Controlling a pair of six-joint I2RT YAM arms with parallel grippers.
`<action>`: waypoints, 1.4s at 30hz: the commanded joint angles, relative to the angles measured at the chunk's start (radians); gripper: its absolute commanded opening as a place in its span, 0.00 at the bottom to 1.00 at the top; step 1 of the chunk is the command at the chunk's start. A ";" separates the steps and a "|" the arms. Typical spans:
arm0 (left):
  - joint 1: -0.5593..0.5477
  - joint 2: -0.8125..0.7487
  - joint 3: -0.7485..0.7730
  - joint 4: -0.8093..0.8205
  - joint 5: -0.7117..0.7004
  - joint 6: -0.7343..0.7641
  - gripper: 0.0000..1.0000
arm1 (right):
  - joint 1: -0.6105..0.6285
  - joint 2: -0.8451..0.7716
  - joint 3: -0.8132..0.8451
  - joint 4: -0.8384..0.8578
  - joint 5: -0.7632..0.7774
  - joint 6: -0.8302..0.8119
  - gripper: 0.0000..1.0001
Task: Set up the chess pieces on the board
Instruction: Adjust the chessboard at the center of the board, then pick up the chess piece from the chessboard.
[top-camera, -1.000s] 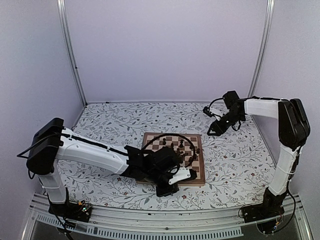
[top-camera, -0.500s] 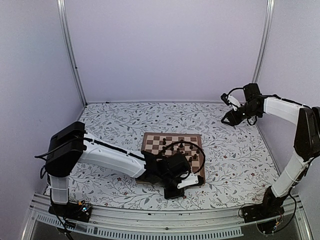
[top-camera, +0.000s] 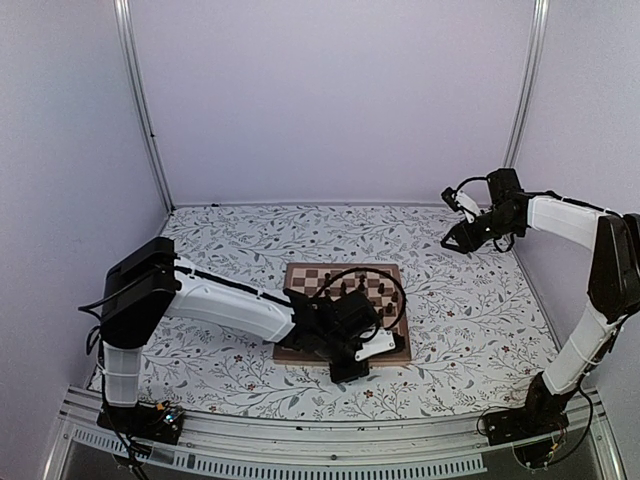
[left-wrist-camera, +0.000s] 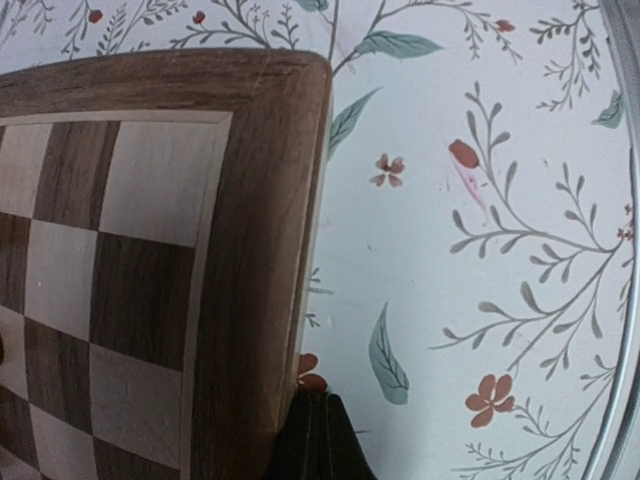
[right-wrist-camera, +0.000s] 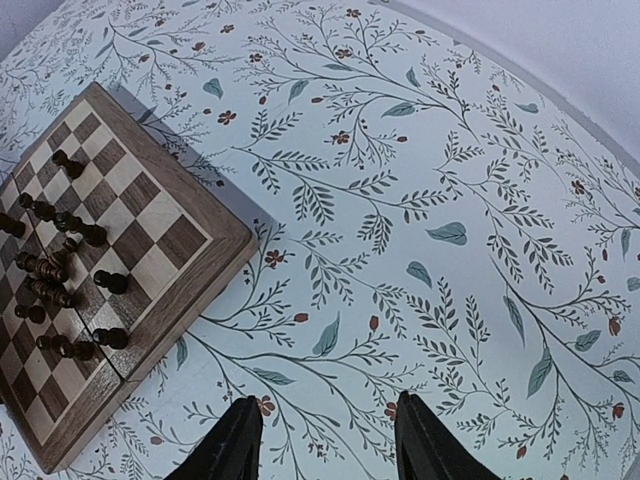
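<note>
At left, the black two-finger left gripper (left-wrist-camera: 315, 445) is clenched on nothing, low against the near right edge of the square wooden chessboard with tan and dark brown squares (left-wrist-camera: 250, 250). Small dark turned chess pieces (right-wrist-camera: 60, 270) stand in an irregular cluster on the board's centre and right squares. At far right, the right gripper (right-wrist-camera: 325, 450) hangs released and empty above the white floral-patterned table (right-wrist-camera: 450, 230), well apart from the board.

Bare floral table (right-wrist-camera: 450, 230) lies open beneath and ahead of the right gripper (right-wrist-camera: 320, 440), nothing between its 2 parted fingers. The board (right-wrist-camera: 215, 245) and its cluster of chess pieces (right-wrist-camera: 60, 270) stand well off to its left. The left gripper (left-wrist-camera: 315, 440), jaws pressed together, sits just beside the board's border, with clear table on its right.
</note>
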 joint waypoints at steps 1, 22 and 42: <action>0.034 0.030 0.031 -0.005 -0.023 0.010 0.00 | -0.009 -0.020 -0.015 0.016 -0.028 0.007 0.49; 0.099 -0.561 -0.064 0.226 -0.394 0.071 0.99 | -0.066 -0.185 0.169 -0.102 -0.221 0.147 0.55; 0.412 -0.452 -0.095 0.201 -0.364 -0.233 0.99 | -0.203 -0.567 -0.506 0.362 -0.311 0.131 0.71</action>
